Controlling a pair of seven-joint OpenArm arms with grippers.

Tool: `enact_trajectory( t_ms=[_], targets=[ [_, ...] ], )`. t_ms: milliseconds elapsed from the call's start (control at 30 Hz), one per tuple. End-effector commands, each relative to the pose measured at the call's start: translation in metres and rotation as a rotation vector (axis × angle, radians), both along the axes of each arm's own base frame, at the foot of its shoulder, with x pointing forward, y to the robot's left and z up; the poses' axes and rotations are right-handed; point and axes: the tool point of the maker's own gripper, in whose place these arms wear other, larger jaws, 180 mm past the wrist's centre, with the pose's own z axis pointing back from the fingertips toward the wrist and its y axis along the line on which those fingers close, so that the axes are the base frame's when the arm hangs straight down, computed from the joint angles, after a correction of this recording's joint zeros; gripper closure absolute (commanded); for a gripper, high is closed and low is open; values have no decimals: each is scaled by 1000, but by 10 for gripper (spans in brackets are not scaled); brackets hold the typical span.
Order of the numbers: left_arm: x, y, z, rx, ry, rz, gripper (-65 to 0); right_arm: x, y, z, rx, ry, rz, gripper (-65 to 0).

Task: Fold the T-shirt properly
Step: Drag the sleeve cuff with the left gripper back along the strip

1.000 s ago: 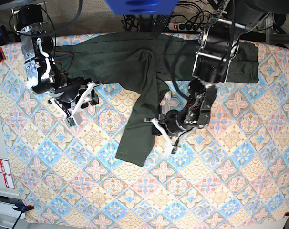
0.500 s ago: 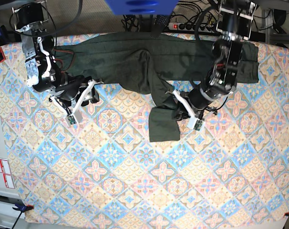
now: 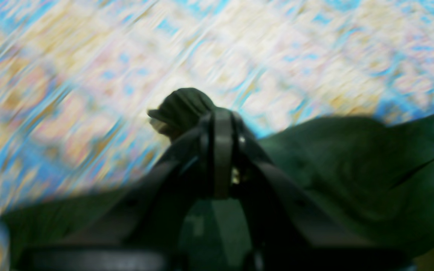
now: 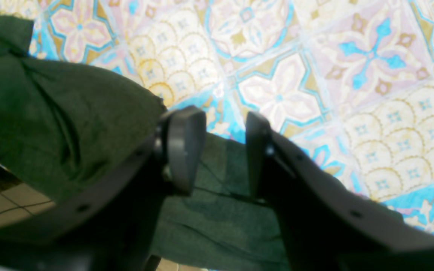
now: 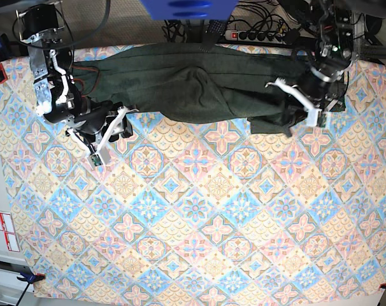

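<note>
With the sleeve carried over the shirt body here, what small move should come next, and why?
Probably lower and release: the left gripper is shut on a bunched sleeve end of the T-shirt, already over the body. The right gripper is open, holding nothing.

A patterned cloth (image 5: 193, 210) of pink, blue and yellow tiles covers the table and fills most of the base view, evenly lit. Beyond its far edge a black power strip (image 5: 249, 35) lies among tangled cables (image 5: 180, 29), with a blue object (image 5: 188, 8) at the top of the view. On the left a pale strip carries red-and-white labels (image 5: 2, 229), and a clamp (image 5: 28, 276) grips the cloth's near left corner.
</note>
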Motion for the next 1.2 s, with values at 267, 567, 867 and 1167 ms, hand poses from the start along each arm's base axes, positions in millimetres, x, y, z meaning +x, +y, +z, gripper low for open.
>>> enact_trajectory(
  t_ms=[267,567,867,1167],
  targets=[
    [-53,54,-7,80,87,138,0,7,0,9,8,-38,4,-217],
    [-76,59,-27,100,203,140,-28,6,2,9,9,-36,8,-217],
    [-55,73,-27,126,272,166,-322,4,7,7,12,-29,26,-217],
    [-10,92,-42,78,253,235,-351,4,7,7,12,-29,26,-217]
  ],
)
